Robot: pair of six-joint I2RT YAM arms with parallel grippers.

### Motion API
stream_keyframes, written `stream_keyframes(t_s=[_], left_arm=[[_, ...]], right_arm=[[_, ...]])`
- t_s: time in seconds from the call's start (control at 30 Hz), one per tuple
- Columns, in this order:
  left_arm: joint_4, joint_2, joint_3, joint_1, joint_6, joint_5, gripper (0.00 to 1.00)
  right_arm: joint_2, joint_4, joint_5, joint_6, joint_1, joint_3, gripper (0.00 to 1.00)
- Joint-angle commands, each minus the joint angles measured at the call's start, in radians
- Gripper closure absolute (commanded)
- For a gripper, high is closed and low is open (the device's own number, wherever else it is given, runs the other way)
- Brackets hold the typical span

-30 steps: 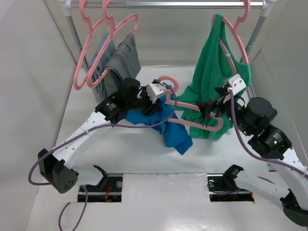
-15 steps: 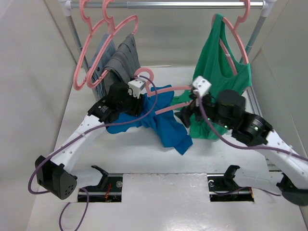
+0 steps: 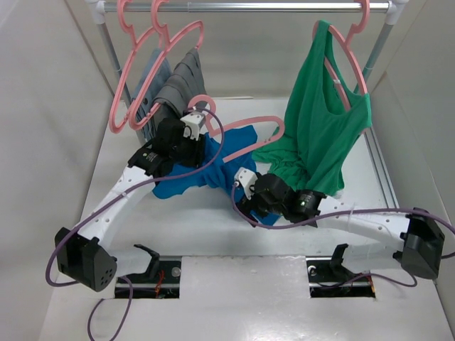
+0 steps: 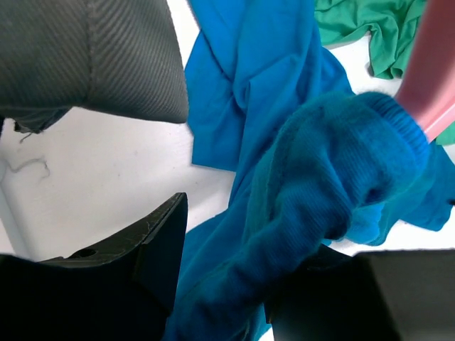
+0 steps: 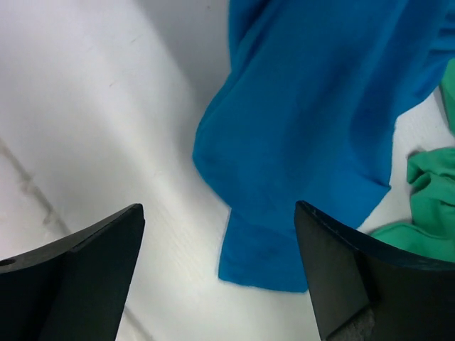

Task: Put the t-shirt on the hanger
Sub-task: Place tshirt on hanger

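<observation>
The left fingers (image 4: 153,241) are clamped on a bunched fold of the blue t-shirt (image 3: 213,167), which lies crumpled on the white bench (image 3: 192,227) at the centre of the top view. The pink hanger (image 3: 264,121) pokes out of that bunch. Its hook sits up beside the grey garments (image 3: 181,82), and its arm reaches right toward the green top (image 3: 320,135). The right fingers (image 5: 85,270) stand wide apart, holding nothing, over the shirt's lower edge.
</observation>
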Motion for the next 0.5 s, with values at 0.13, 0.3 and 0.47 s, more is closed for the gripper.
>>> stream_keyframes(t_s=[0.13,0.3,0.47], left_arm=[[0.071,-0.001,0.057,0.009,-0.021,0.040,1.00],[0.080,-0.001,0.066,0.020,-0.030,0.049,1.00],[0.080,-0.001,0.066,0.029,-0.030,0.071,1.00]], right_arm=[[0.035,0.543,0.171,0.046,0.002,-0.117,0.10],[0.176,0.567,0.109,0.067,-0.070,-0.091,0.16],[0.213,0.619,-0.013,0.021,-0.132,-0.081,0.55]])
